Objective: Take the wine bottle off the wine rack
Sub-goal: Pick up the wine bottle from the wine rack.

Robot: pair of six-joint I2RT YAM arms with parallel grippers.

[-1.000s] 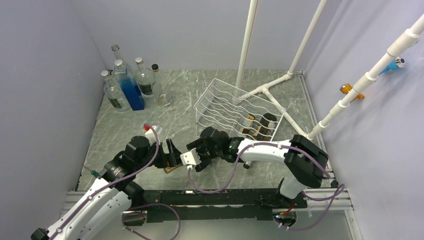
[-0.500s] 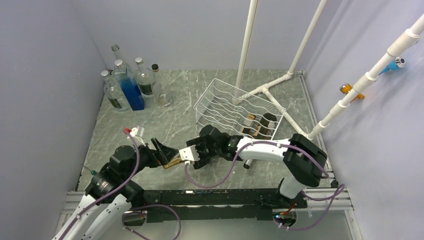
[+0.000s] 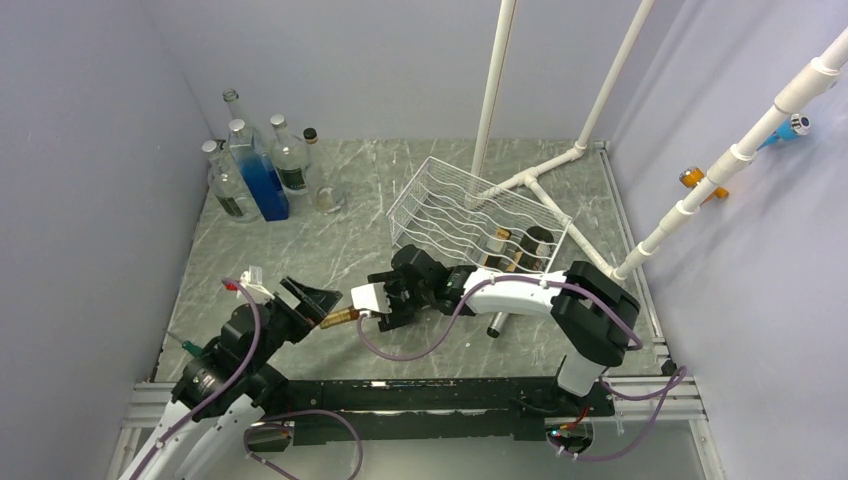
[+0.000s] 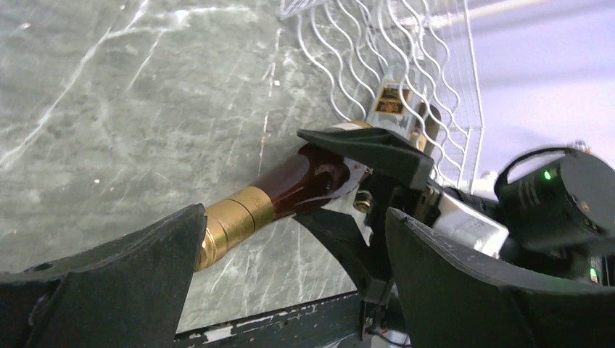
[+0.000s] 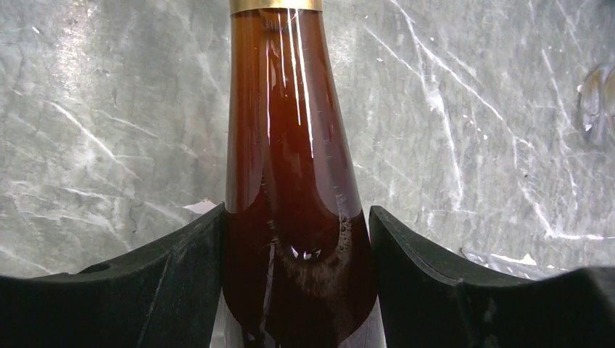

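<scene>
The wine bottle (image 3: 345, 318) is dark amber with a gold foil neck. It is held tilted above the table, neck end raised, off the white wire wine rack (image 3: 440, 205). My right gripper (image 3: 388, 304) is shut on the bottle's shoulder. In the right wrist view both fingers (image 5: 167, 290) press the bottle (image 5: 290, 159). My left gripper (image 3: 310, 298) is open just left of the neck. In the left wrist view the bottle's gold neck (image 4: 232, 221) reaches the inner face of the left finger (image 4: 109, 290). The bottle's lower body is hidden by my right gripper.
Two more bottles (image 3: 520, 250) lie in the rack's right cradles; one shows in the left wrist view (image 4: 391, 101). Several glass bottles (image 3: 255, 165) and a small glass (image 3: 328, 198) stand back left. White pipes (image 3: 540, 180) run behind and to the right of the rack. A black rail (image 3: 430, 395) lines the near edge.
My left arm has drawn back to the left, away from the middle. My right gripper has barely moved the bottle.
</scene>
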